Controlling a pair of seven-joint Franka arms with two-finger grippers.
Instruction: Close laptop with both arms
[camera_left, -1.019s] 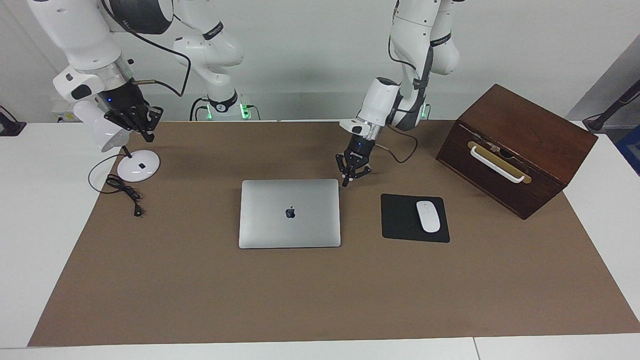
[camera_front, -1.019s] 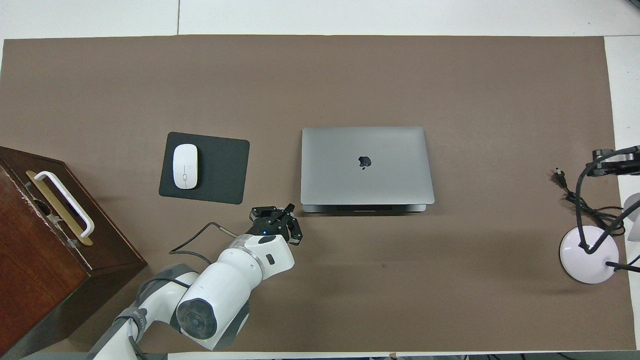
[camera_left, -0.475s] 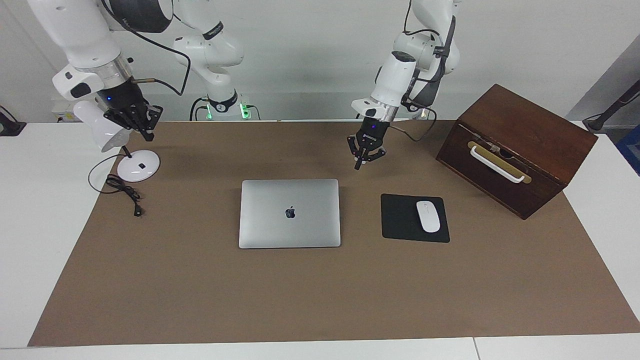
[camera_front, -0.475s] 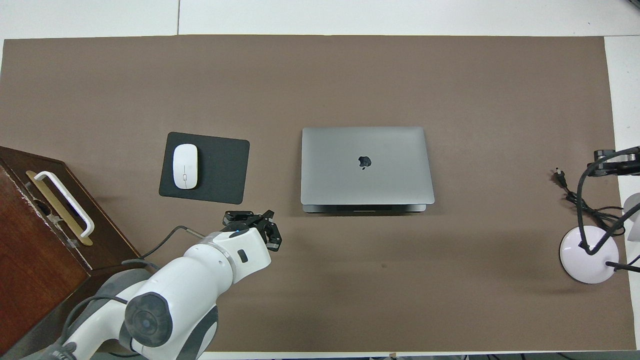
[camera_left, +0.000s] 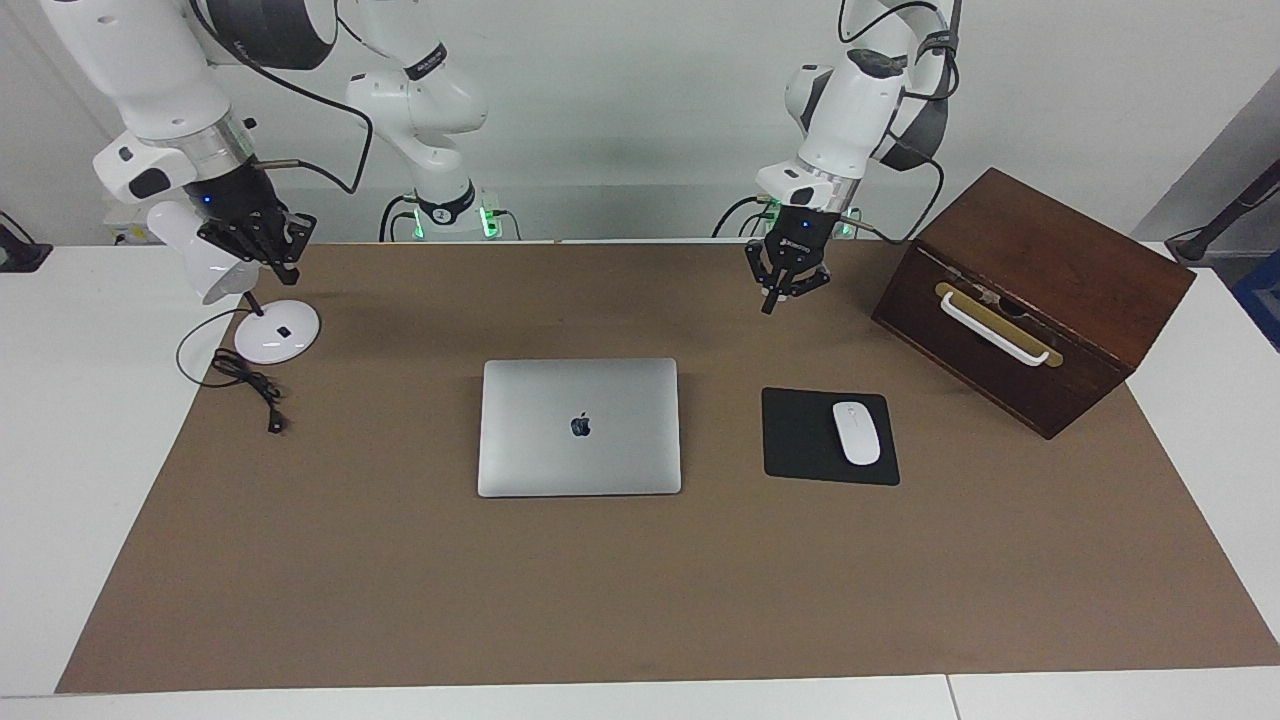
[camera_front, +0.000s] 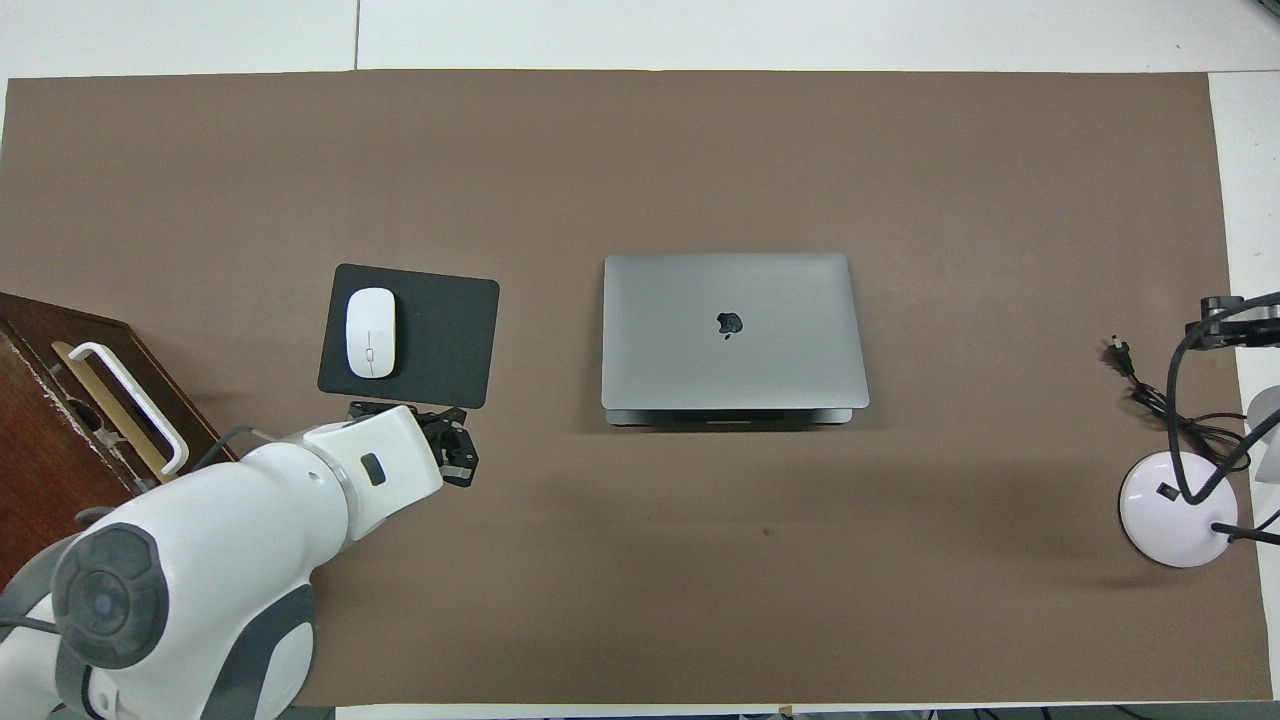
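Note:
The silver-grey laptop lies flat in the middle of the brown mat with its lid down and the apple logo facing up. My left gripper hangs shut in the air over bare mat, beside the edge of the mouse pad that is nearer to the robots. It is well clear of the laptop and holds nothing. My right gripper is shut and raised over the white lamp at the right arm's end of the table. It also holds nothing.
A black mouse pad carries a white mouse beside the laptop. A dark wooden box with a white handle stands at the left arm's end. A white desk lamp and its black cable sit at the right arm's end.
My left gripper has risen from beside the laptop's corner and drawn back toward the wooden box. The right gripper has shifted only slightly. The laptop has not moved.

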